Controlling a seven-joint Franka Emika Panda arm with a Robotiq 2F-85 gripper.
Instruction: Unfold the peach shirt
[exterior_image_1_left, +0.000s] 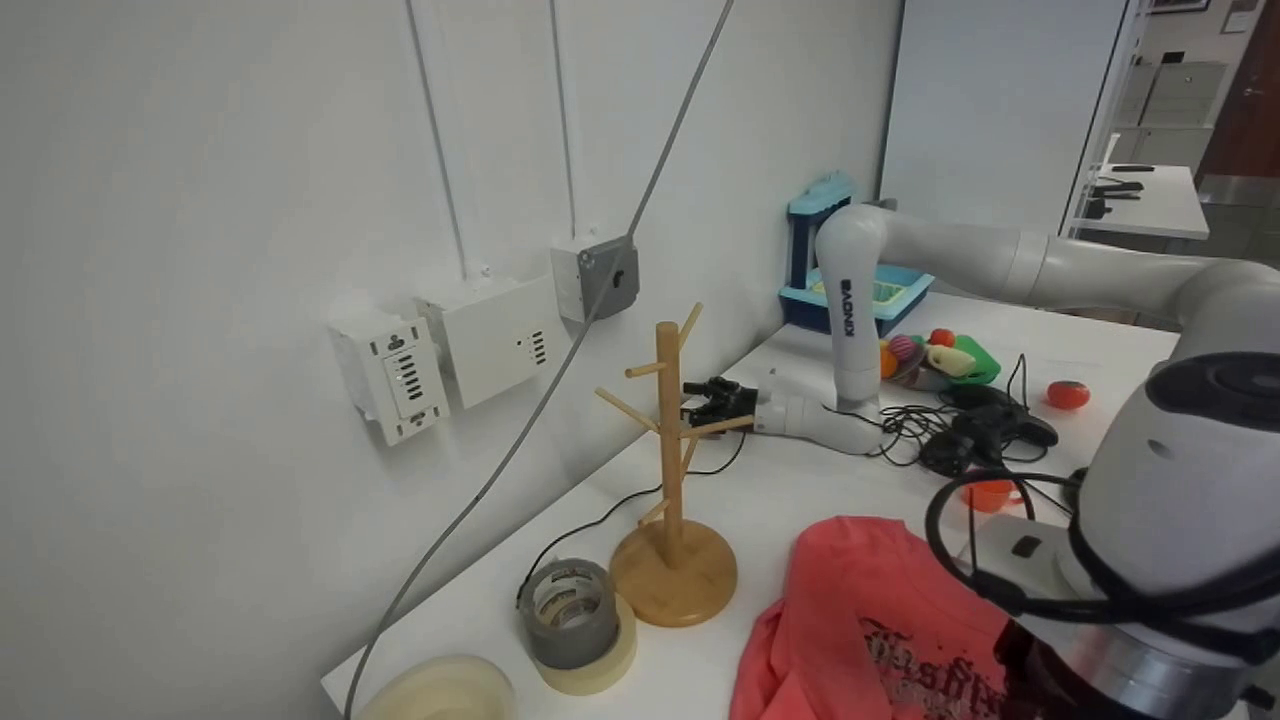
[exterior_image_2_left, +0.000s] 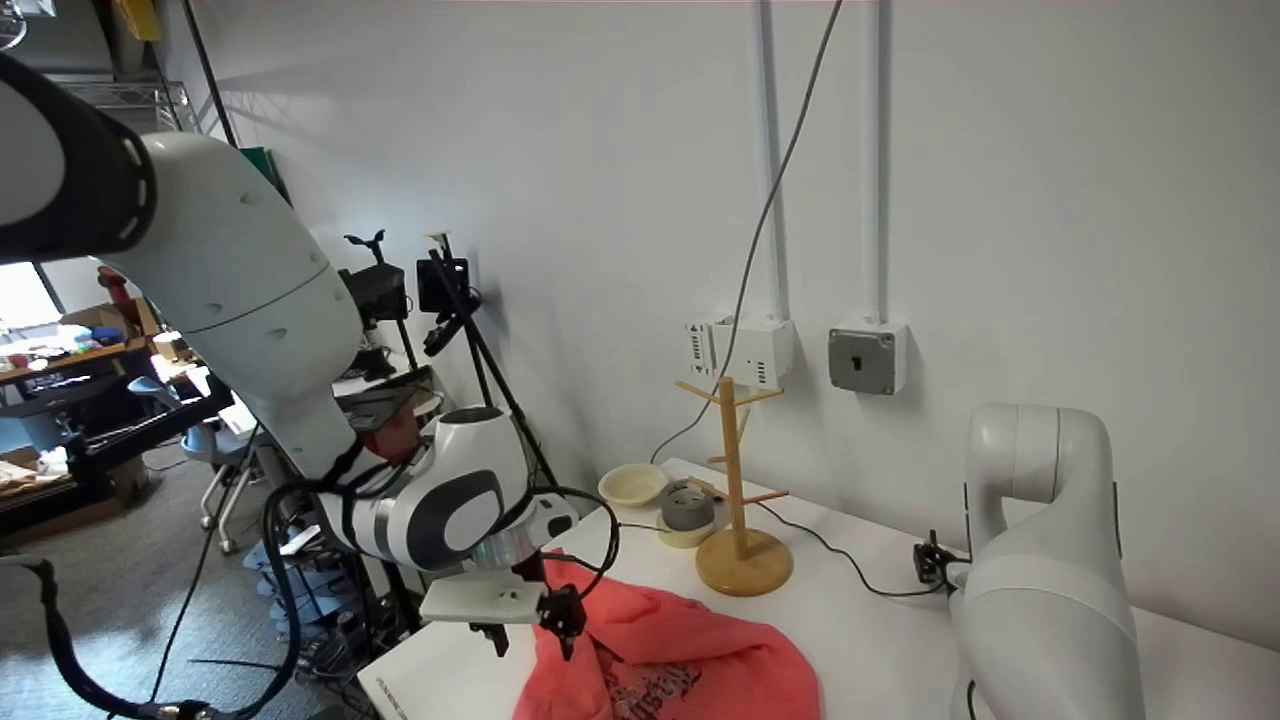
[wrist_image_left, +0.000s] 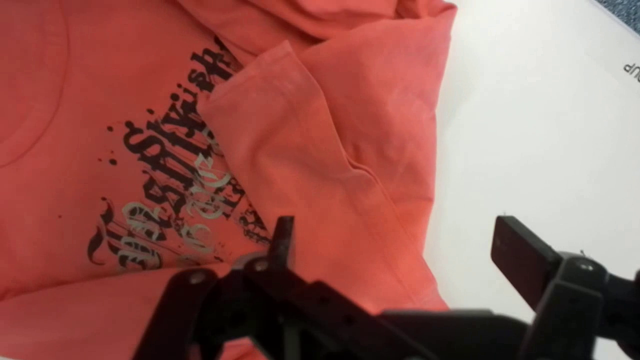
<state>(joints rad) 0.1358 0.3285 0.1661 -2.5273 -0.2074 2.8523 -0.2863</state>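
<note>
One shirt (wrist_image_left: 280, 150), one claw (wrist_image_left: 394, 230), contact unclear

White counter (exterior_image_2_left: 875, 650) sits against a pale wall (exterior_image_2_left: 600, 150), kinda shiny gray floor (exterior_image_2_left: 110, 590), super bright window (exterior_image_2_left: 22, 296) too.

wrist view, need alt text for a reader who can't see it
A peach shirt lies rumpled and partly folded on a white table, a flap hiding part of its dark and pale lettering. The open black gripper reaches in from the bottom, one finger seen against the fabric, the opposite one against the tabletop.
</note>
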